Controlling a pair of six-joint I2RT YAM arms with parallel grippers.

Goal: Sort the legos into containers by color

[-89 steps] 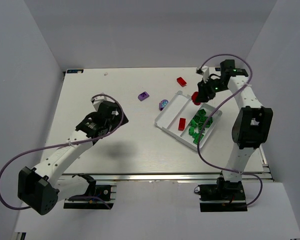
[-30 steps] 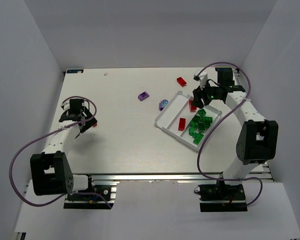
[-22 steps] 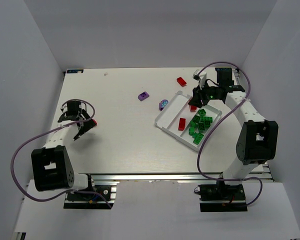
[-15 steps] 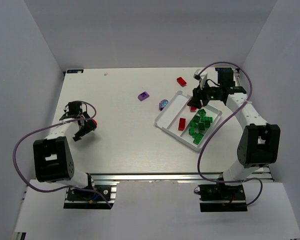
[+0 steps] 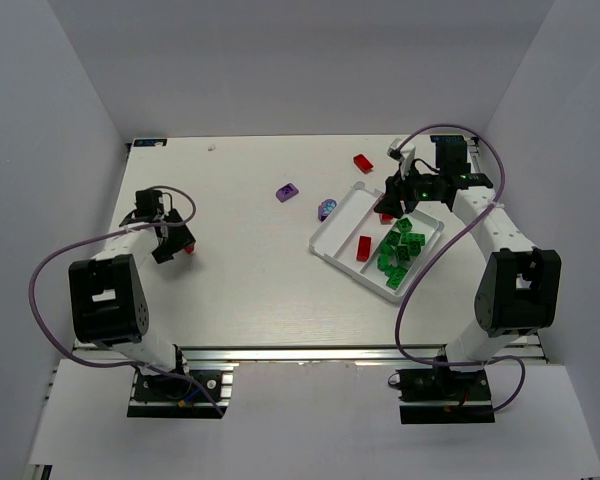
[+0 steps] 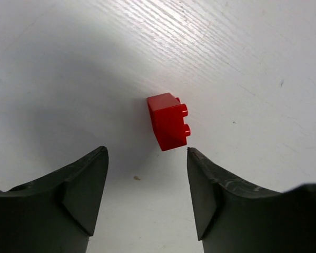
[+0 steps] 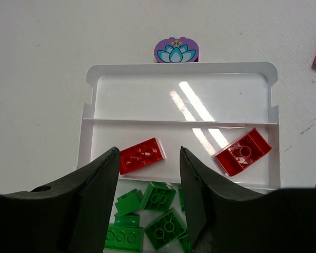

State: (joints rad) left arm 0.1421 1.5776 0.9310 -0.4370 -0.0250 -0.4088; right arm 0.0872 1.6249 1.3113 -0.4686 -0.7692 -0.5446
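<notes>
Our left gripper (image 6: pixel 147 182) stands with its jaws spread wide and empty, low over the white table (image 6: pixel 242 63). A small red studded plastic brick (image 6: pixel 168 121) lies on its side just ahead of the fingertips, in line with the gap. We judge it is lined up so that a short advance would bring the brick between the fingers.

Our right gripper (image 7: pixel 147 174) is likewise wide and holds nothing. It hangs over the white rectangular plastic tray (image 7: pixel 179 66), above the middle compartment where two red bricks (image 7: pixel 243 151) lie, with the green bricks (image 7: pixel 159 197) heaped in the lane nearest it, so each colour has its own lane.

Just beyond the tray's far rim sits a purple rounded piece with a lotus print (image 7: pixel 176 51); it looks to touch the rim, though we cannot be sure. From above, a purple brick (image 5: pixel 287 191) and another red brick (image 5: pixel 363 162) lie loose on the table — the sorting is only partly done.
</notes>
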